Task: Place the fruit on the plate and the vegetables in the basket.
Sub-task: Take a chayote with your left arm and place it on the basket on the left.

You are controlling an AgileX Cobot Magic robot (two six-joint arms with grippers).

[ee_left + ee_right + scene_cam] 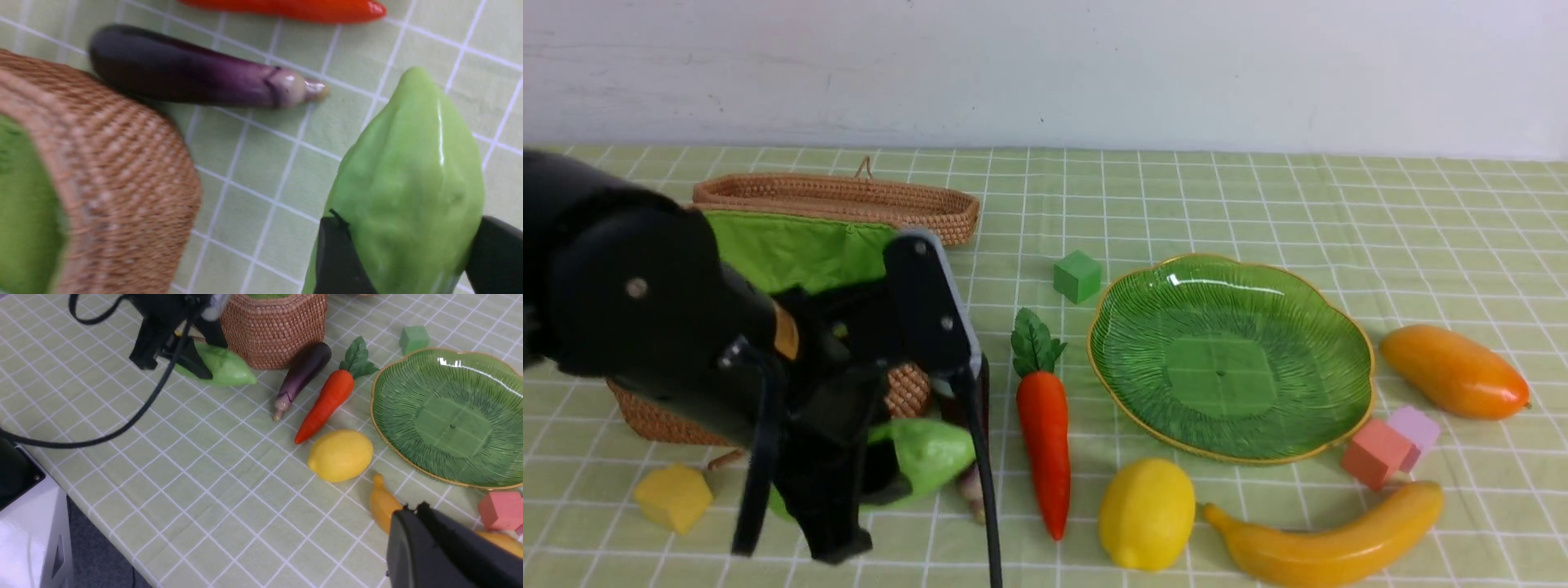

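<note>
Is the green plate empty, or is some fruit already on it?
Empty. The plate shows bare ribbed glass; lemon, banana and mango lie on the cloth beside it.

Black left pincer (169,369) bears silver screws (636,287), trailing black cable (984,490).

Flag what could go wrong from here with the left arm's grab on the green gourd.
1. The left pincer holds the glossy gourd near one end, its pointed end sticking out free; it may swivel or slip on lifting.
2. The wicker basket rises close by, with the eggplant lying beside it; a low carry could catch the rim or knock the eggplant.
</note>
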